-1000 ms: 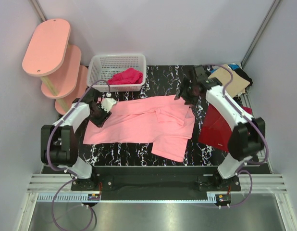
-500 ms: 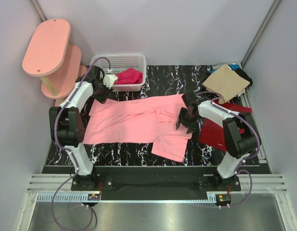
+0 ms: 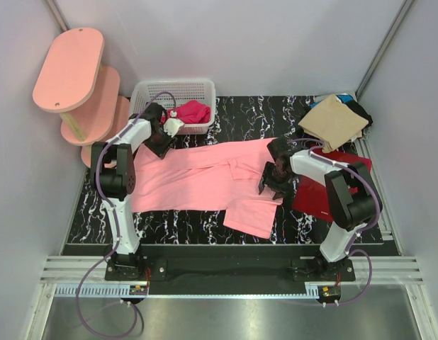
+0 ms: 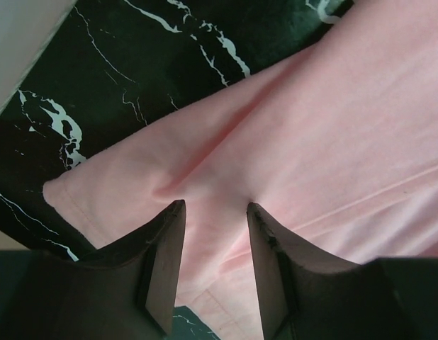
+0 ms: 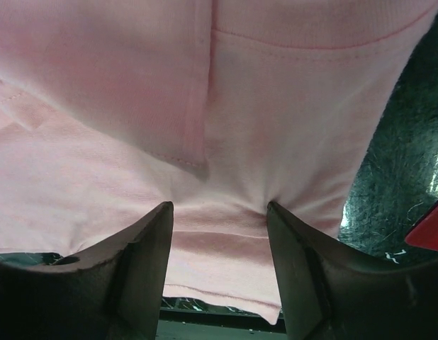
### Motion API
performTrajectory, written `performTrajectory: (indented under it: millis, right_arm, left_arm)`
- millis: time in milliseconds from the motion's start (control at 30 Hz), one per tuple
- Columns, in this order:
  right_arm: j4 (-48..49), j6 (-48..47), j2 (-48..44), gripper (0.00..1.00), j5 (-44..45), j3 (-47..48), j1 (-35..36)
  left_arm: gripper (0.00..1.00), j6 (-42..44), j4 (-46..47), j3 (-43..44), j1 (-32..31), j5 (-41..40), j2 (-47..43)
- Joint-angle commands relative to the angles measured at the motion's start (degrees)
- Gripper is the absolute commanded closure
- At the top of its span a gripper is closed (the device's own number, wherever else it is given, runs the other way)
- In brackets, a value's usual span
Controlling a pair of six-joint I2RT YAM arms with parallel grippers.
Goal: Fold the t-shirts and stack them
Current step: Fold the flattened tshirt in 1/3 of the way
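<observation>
A large salmon-pink t-shirt (image 3: 205, 177) lies spread flat across the black marble table. My left gripper (image 3: 161, 144) stands on its far left corner, just in front of the basket. In the left wrist view the left gripper (image 4: 215, 205) is open, tips pressed on the pink cloth (image 4: 332, 127), which puckers between them. My right gripper (image 3: 273, 180) sits on the shirt's right edge. Seen from the right wrist, the right gripper (image 5: 219, 205) is open too, with a ridge of pink cloth (image 5: 134, 106) between its fingers. A dark red t-shirt (image 3: 322, 193) lies right of it, a tan one (image 3: 336, 120) on a black one (image 3: 361, 113) behind.
A white basket (image 3: 173, 86) holding a magenta cloth (image 3: 187, 112) stands at the back left. A pink tiered shelf (image 3: 70, 71) rises beyond the table's left edge. White walls close in on both sides. A red shirt corner (image 5: 431, 230) shows beside the right finger.
The left gripper went from the shirt's left edge up toward the basket, then onto the far left corner. The right gripper came from the far right corner nearer, onto the right edge.
</observation>
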Motion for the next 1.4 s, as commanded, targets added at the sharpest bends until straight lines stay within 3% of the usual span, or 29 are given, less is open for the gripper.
performTrajectory:
  millis: [0,467,767,1000,1367]
  right_arm:
    - [-1.53,0.30,-1.69,0.37,0.48,-3.64,1.05]
    - [-9.52,-1.89,-8.99,0.36,2.68,-7.34,1.14]
    - [-16.74,-3.74,-8.55,0.32,4.88,14.09,0.97]
    - [-15.51,-3.48,3.47,0.30,10.51,28.07,0.27]
    - [-10.23,-0.05,16.41,0.32,11.03,30.99,-2.72]
  left_arm:
    - [0.55,0.37,0.51,2.56,0.57,-2.45,1.08]
    - [0.55,0.98,1.56,-3.15,1.54,-0.60,-3.66]
    - [0.56,1.07,1.65,-5.26,1.54,0.80,-9.98]
    - [0.56,-0.86,1.65,-0.08,1.54,2.30,-7.28]
    - [0.59,-1.39,1.65,3.18,1.54,1.42,0.73]
